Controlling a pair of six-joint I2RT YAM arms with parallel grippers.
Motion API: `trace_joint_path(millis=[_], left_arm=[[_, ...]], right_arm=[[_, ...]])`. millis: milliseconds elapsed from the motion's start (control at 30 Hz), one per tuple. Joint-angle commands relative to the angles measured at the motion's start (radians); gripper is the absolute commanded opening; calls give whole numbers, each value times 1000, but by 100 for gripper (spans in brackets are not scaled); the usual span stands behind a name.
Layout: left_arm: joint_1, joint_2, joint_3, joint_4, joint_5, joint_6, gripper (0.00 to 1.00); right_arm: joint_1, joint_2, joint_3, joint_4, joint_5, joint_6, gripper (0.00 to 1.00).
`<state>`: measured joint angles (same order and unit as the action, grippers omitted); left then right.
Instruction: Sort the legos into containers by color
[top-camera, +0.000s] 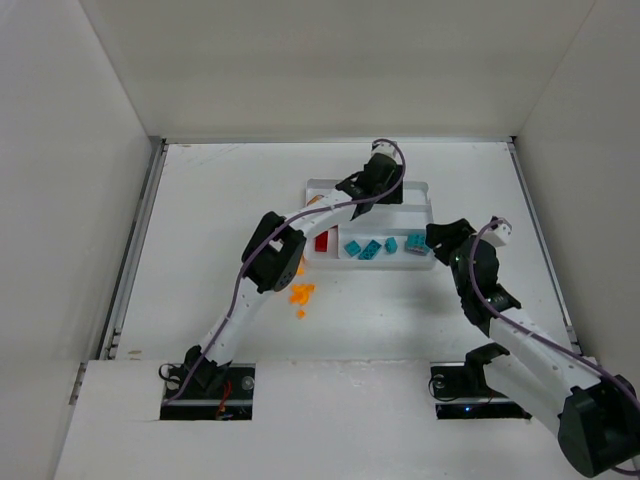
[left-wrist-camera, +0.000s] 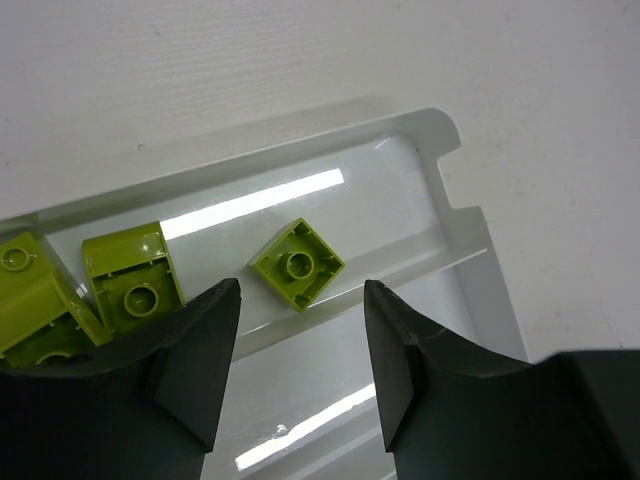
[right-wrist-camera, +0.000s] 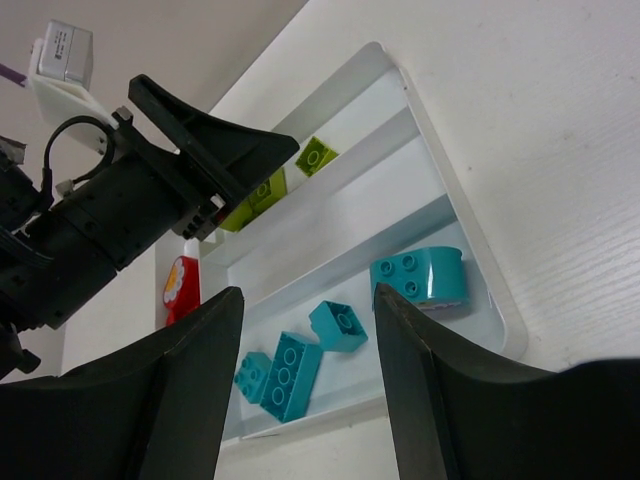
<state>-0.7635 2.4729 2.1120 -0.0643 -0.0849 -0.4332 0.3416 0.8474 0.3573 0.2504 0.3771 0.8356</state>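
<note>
Your left fingers (left-wrist-camera: 195, 360) and right fingers (right-wrist-camera: 190, 385) hang released; green legos (left-wrist-camera: 297, 265), teal legos (right-wrist-camera: 335, 325) and a red lego (top-camera: 321, 241) sit in the tray (left-wrist-camera: 468, 235), while orange legos (top-camera: 301, 294) lie unsorted on the desk (top-camera: 220, 200).

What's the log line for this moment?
left tool open over green legos in tray | right tool open above teal legos | orange legos unsorted on table

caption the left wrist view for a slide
Open left gripper above three lime green legos in the white tray.

Top external: high, looking down, whole table (top-camera: 220, 200). Wrist views: close, over own fingers (left-wrist-camera: 190, 360); both share lime-brick compartment (right-wrist-camera: 370, 120) ahead.
</note>
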Motion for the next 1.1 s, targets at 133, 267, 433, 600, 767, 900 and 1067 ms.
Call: trace_joint_path(millis=[133, 267, 433, 600, 767, 900, 1067], left_arm=[[5, -248, -165, 127, -33, 13, 46], [14, -507, -467, 250, -36, 11, 42], [34, -863, -916, 346, -117, -50, 40], [51, -1220, -1318, 325, -274, -159, 38], [77, -1488, -1521, 97, -392, -288, 37], [98, -1554, -1607, -63, -408, -371, 37], [123, -1565, -1695, -101, -406, -409, 43]], right_arm=[[26, -11, 19, 62, -3, -38, 49], [119, 39, 57, 78, 2, -88, 33], [245, 149, 126, 92, -7, -164, 24], [427, 284, 227, 92, -13, -266, 23], [572, 435, 337, 58, -93, -339, 28], [673, 550, 407, 3, -139, -328, 36], [829, 676, 456, -59, -92, -314, 49]])
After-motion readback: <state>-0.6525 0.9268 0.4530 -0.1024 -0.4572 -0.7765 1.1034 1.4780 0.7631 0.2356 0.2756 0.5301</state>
